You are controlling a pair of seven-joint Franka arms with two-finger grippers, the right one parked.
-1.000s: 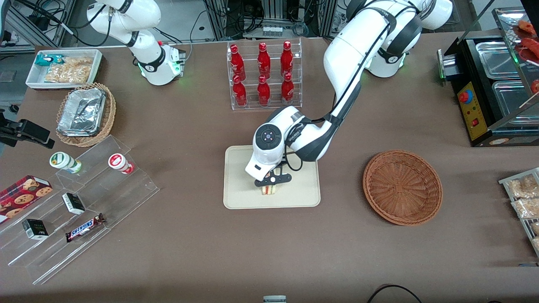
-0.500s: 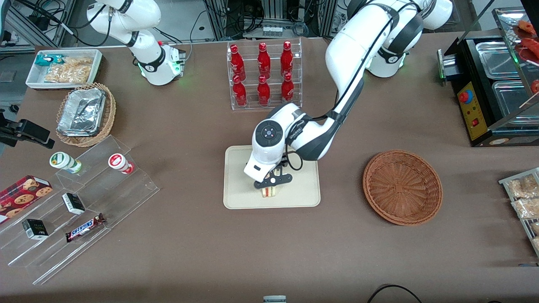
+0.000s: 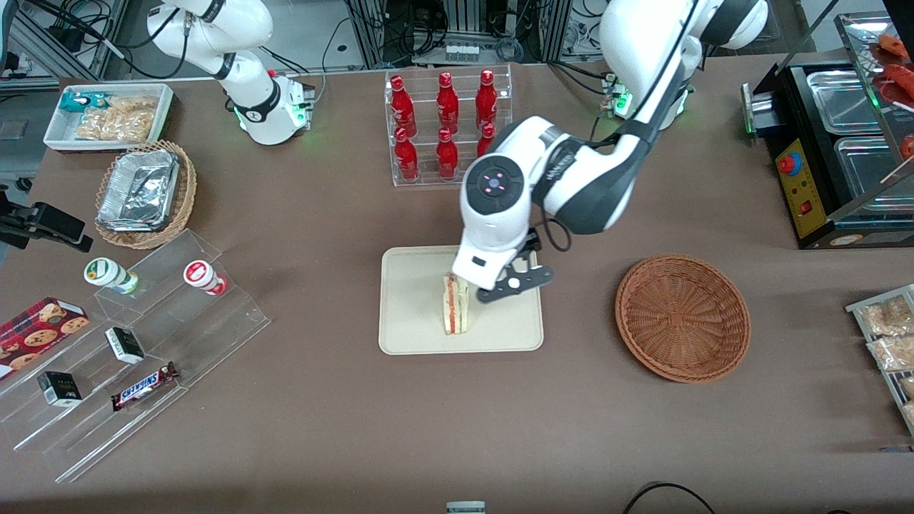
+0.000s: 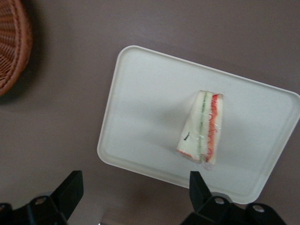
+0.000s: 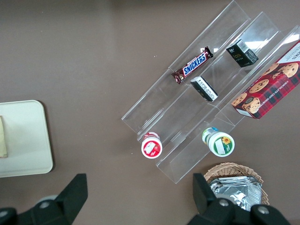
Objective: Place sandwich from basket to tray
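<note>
Brown surface (image 3: 321, 428): sandwich (image 3: 455, 305) rests on its tray (image 3: 414, 335), basket (image 3: 683, 318) bare, as the claw (image 3: 515, 280) hovers above, fingers apart, delivery apparently done.

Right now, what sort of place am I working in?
Likely a lab mock-up of a snack counter: a rack of red bottles, clear steps with a Snickers bar, and a food warmer on one table. The gripper hangs open above the tray, where the sandwich lies.
</note>
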